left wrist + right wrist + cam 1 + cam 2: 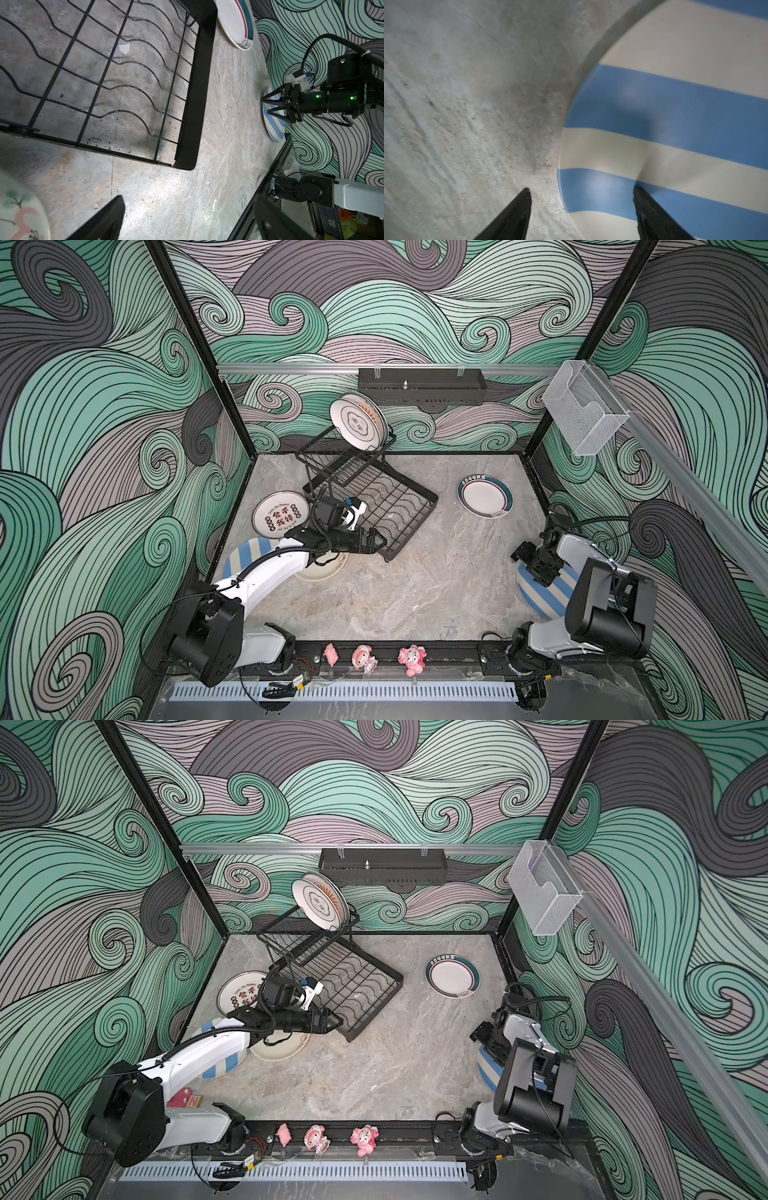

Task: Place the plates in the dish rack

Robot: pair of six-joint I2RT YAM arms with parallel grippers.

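Observation:
The black wire dish rack (415, 524) stands left of centre, with upright plates (357, 425) leaning in its raised upper basket. Lying flat on the table are a teal-rimmed plate (485, 497), a white plate with red and black characters (278, 514), a cream plate (322, 570), and a blue-striped plate (245, 556) partly under the left arm. My left gripper (381, 541) hangs open and empty over the rack's near corner (195, 104). My right gripper (581, 207) is open astride the rim of a second blue-striped plate (675, 108), one finger over the table, one over the plate.
A black perforated trough (422, 385) hangs on the back rail. A white mesh box (586, 410) is fixed to the right rail. Pink figurines (365, 657) sit on the front bar. Patterned walls close in three sides.

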